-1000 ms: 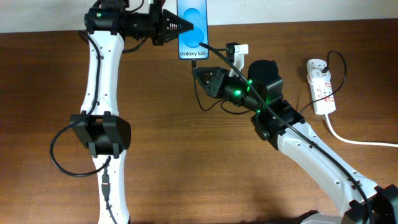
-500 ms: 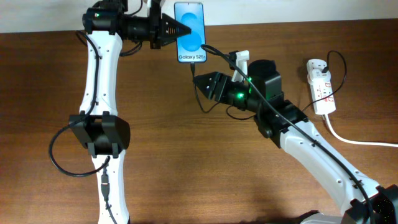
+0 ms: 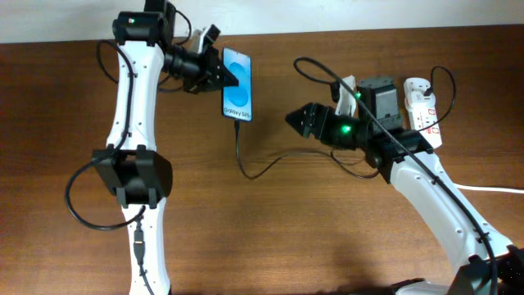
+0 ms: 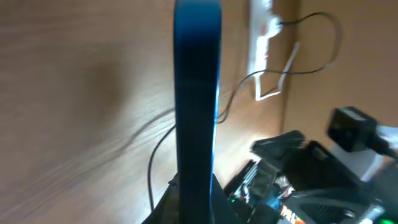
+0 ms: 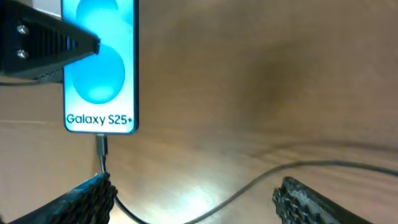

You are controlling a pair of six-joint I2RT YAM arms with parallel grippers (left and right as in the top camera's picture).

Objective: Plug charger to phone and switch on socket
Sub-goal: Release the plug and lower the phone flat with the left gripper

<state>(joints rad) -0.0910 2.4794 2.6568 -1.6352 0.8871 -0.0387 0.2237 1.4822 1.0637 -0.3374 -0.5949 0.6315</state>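
Note:
My left gripper (image 3: pixel 228 76) is shut on the phone (image 3: pixel 237 83), holding it above the table with its blue screen facing up. In the left wrist view the phone (image 4: pixel 198 93) shows edge-on between the jaws. The charger (image 3: pixel 270 164), a thin black cable, has its tip in the phone's bottom edge (image 5: pixel 101 146). From there it loops across the wood toward the socket (image 3: pixel 423 111), the white power strip at the far right. My right gripper (image 3: pixel 299 120) stands open to the right of the phone, apart from it, and the cable (image 5: pixel 261 180) passes below its fingers (image 5: pixel 87 199) without being held.
The strip's thick white cord (image 3: pixel 483 187) runs off the right edge. The right arm's body (image 3: pixel 385 139) lies between the phone and the strip. The table's back edge meets a pale wall (image 3: pixel 344 12) just behind the phone.
My right gripper has opened, let go of the cable end and drawn back to the right. The left gripper has carried the phone down and left, with the cable trailing from its bottom edge.

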